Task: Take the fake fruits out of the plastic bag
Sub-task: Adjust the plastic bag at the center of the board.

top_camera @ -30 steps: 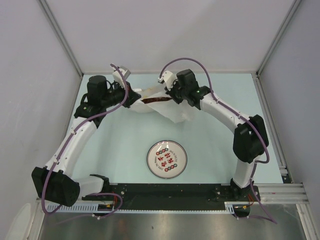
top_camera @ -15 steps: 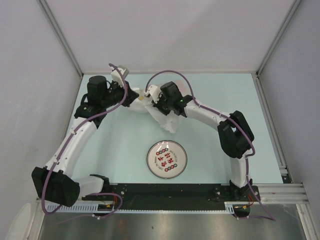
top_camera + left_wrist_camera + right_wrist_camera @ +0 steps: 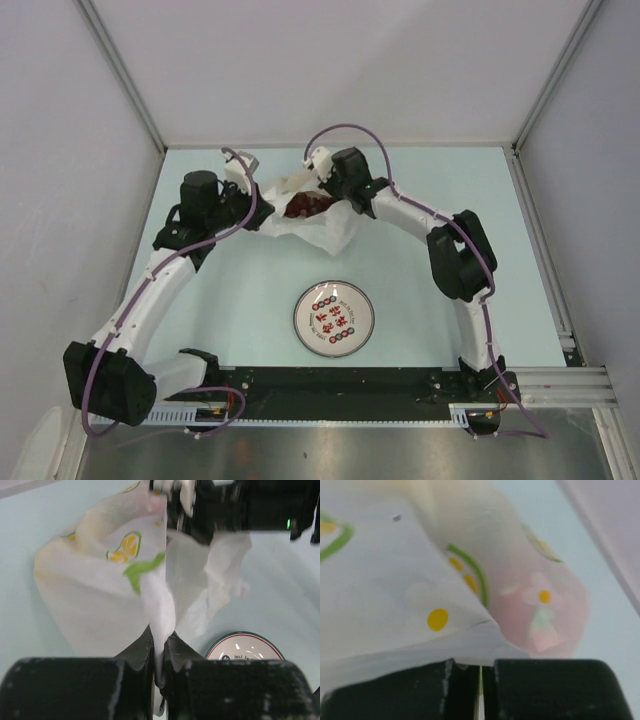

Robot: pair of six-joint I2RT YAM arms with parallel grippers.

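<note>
Both our grippers are pinching the plastic bag (image 3: 333, 230) at the table's (image 3: 250, 290) far side, the left gripper (image 3: 160, 662) closed tight on a fold and the right gripper (image 3: 480, 672) on its edge. We are judging the film limp and slippery, best held near the mouth, where dark red fruits (image 3: 303, 206) are showing.

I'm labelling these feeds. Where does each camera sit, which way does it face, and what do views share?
Top external: overhead from behind, looking down on left arm, right arm, plastic bag, plate.
Left wrist: looks along left gripper, pinching bag; right arm beyond.
Right wrist: close over right gripper, pinching bag.
Shared: bag in all; plate in top and left wrist.
</note>
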